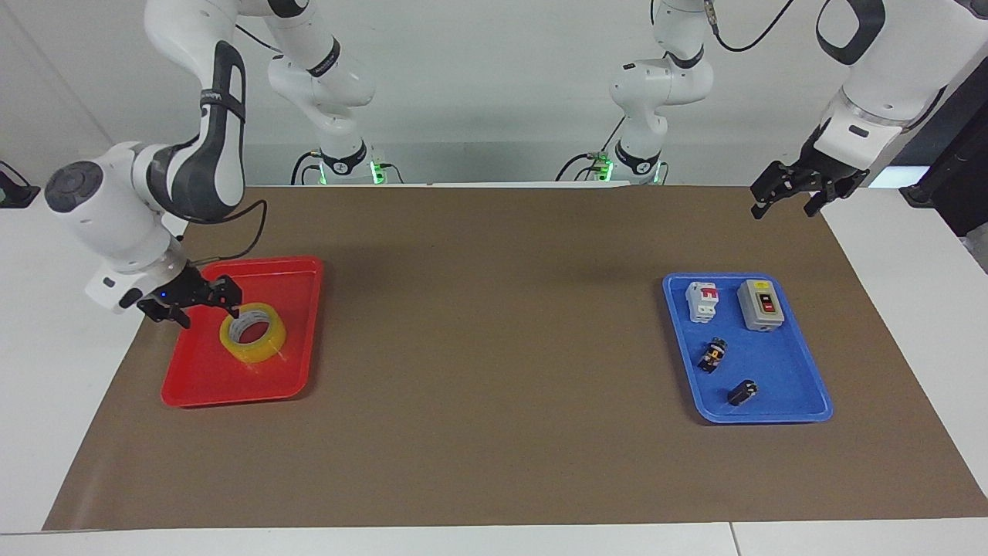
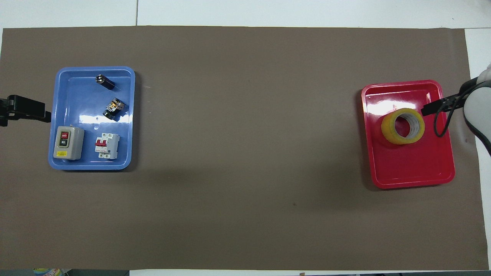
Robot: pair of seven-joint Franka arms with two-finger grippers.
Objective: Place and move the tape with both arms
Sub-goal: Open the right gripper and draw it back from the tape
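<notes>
The yellow tape [image 1: 253, 333] [image 2: 402, 125] lies flat in the red tray [image 1: 231, 392] [image 2: 412, 174] at the right arm's end of the table, with nothing holding it. My right gripper [image 1: 207, 306] [image 2: 432, 108] hangs open just above the tray's edge beside the tape, one fingertip close to the roll's rim. My left gripper [image 1: 783, 202] [image 2: 38, 112] waits open in the air over the mat's edge at the left arm's end, with nothing between its fingers.
A blue tray [image 1: 772, 415] [image 2: 92, 165] at the left arm's end holds a grey switch box [image 1: 760, 304], a white circuit breaker [image 1: 702, 301] and two small dark parts [image 1: 713, 354]. A brown mat [image 1: 494, 347] covers the table.
</notes>
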